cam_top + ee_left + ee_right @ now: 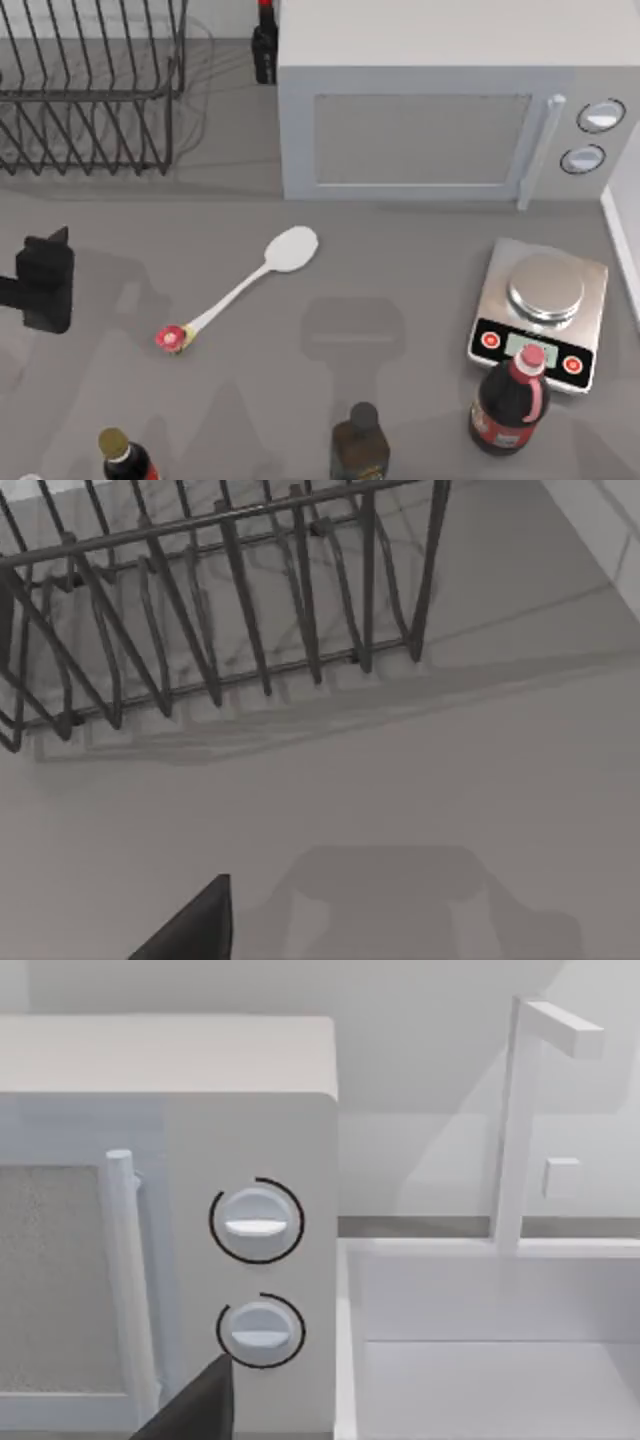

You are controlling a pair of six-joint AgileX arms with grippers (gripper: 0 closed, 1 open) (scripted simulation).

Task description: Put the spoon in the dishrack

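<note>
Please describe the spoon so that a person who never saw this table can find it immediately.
Start at the microwave at the back. On the grey table just before its left corner lies the spoon. It is slim and white, with a red-and-yellow knob at its handle end.

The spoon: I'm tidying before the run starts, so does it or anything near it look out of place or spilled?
Only the spoon stands out: it lies loose and diagonal on the table, outside the dishrack. Nothing looks spilled or damaged.

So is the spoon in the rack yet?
No. The spoon lies flat on the table, in front of the dishrack, with nothing gripping it.
</note>
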